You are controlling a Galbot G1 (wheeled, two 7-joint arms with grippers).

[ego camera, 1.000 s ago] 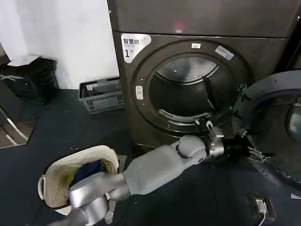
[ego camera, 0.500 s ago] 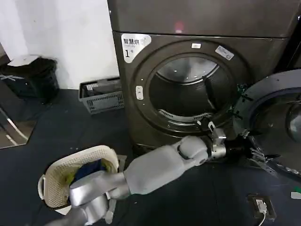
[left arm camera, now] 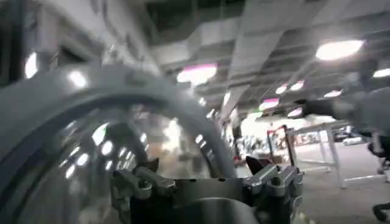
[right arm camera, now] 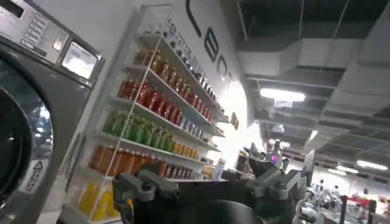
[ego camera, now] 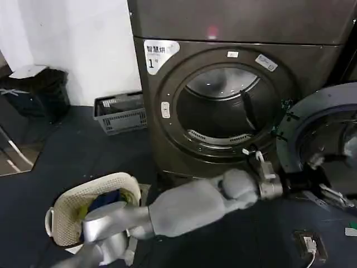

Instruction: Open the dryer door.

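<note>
Against the back wall stands a big grey dryer (ego camera: 234, 84), its round opening uncovered so the dark drum (ego camera: 223, 109) shows inside. A white sticker (ego camera: 159, 54) with the number 1 sits at the upper left corner of the machine's front.

The dryer door (ego camera: 323, 139) is swung wide open on the right side of the machine, hinged at the right edge of the opening. Its dark grey inner side faces the room, with the tinted glass bulge at its centre. From the left wrist camera, the door (left arm camera: 79, 122) looms close as a broad grey ring around curved, reflective glass.

The left arm (ego camera: 195, 204) reaches from the lower left across the front of the machine, low down, to the foot of the open door. The left gripper (ego camera: 321, 184) is against the lower part of the door's inner side — its fingers stand apart, one up near the glass and one lower, and whether they touch the door cannot be told. In the left wrist view the gripper (left arm camera: 210, 185) shows the same parted fingers just before the glass.

The right gripper (right arm camera: 207, 185) is seen in its own wrist camera — fingers apart and holding nothing, with shelves of coloured bottles (right arm camera: 152, 115) beyond it.

On the dark floor (ego camera: 83, 151), a cream laundry basket (ego camera: 92, 212) with clothes sits at the lower left, and a grey crate (ego camera: 120, 113) stands by the wall just left of the dryer.
</note>
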